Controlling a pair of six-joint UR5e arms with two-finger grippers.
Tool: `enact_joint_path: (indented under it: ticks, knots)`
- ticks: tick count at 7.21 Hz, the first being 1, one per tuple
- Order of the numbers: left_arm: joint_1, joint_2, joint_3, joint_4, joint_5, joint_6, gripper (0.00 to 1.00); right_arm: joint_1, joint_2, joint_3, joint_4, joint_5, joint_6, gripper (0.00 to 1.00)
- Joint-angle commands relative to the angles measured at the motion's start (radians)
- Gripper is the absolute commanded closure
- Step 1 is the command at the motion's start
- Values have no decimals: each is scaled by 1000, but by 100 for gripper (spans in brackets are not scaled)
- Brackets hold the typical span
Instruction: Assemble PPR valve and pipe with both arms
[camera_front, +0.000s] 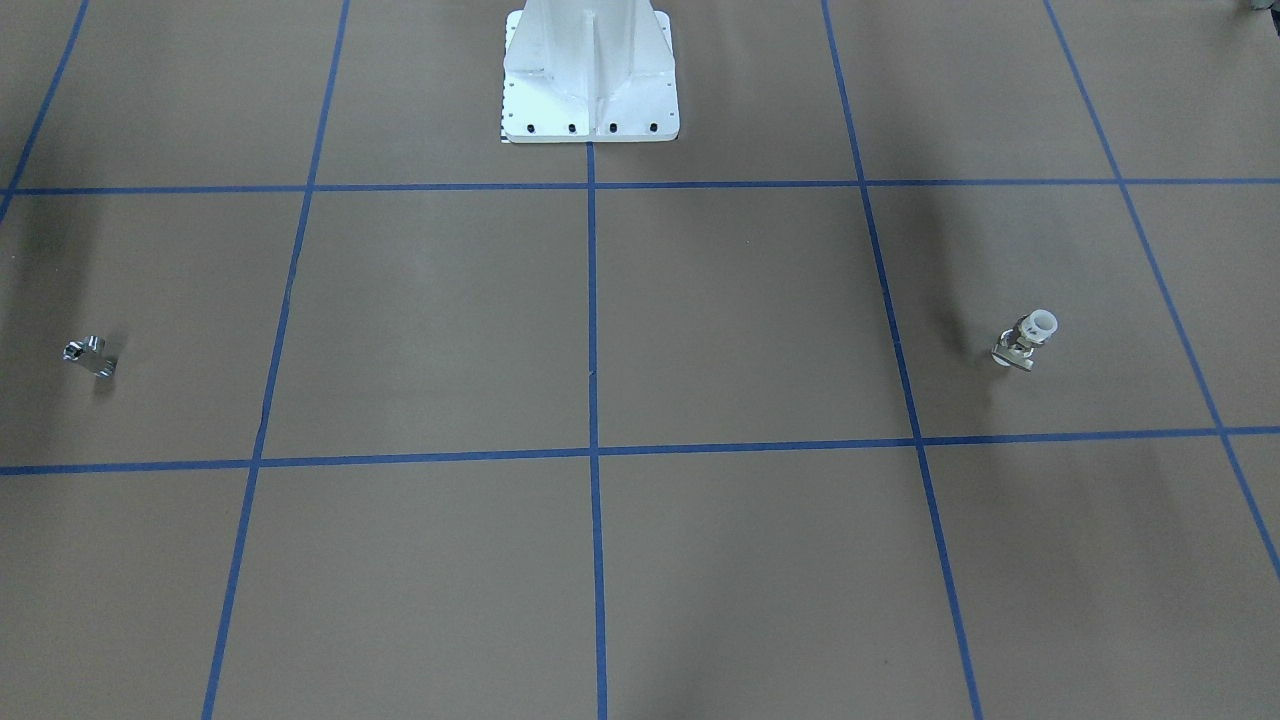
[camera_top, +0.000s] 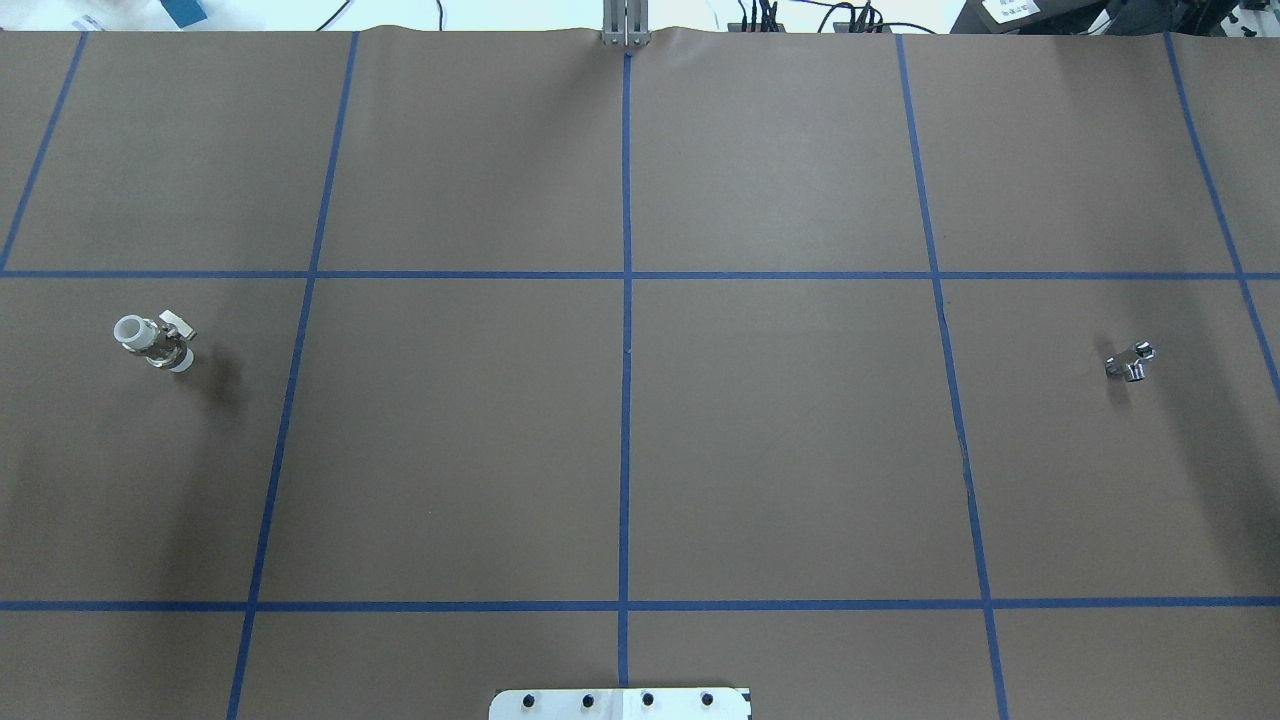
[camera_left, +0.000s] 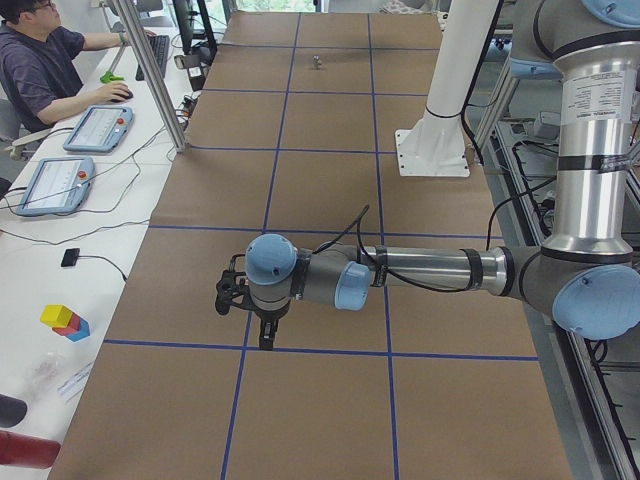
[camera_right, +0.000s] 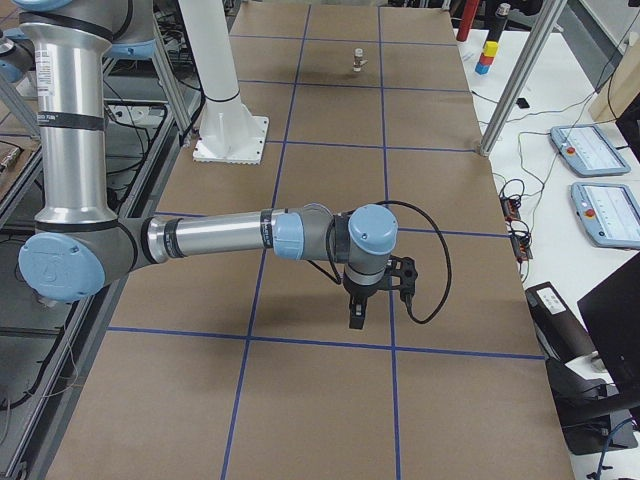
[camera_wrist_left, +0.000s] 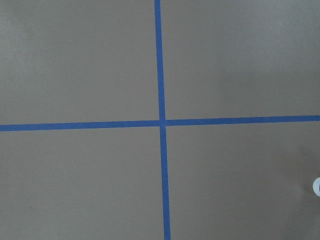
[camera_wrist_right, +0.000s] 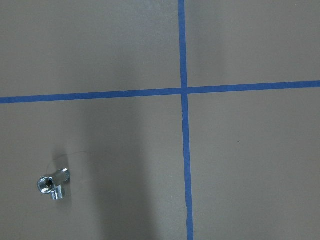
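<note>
Hovering pre-grasp: L arm (camera_left: 420, 268) & R arm (camera_right: 215, 237) over tabletop (camera_top: 780, 450), jaws can't tell if spread; valve (camera_top: 155, 342) sits far L, metal fitting (camera_top: 1130, 362) far R — next, prob. each reaches down to its part.

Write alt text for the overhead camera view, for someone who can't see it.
A valve with white ends sits at the left of a brown table gridded with blue tape; a small chrome fitting lies far to the right.
</note>
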Motion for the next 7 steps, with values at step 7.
enact_joint_path:
  ticks: [7]
  knots:
    - [-15,19,0,-9,11,-14,0,17,9,16,-5,-7,17,0]
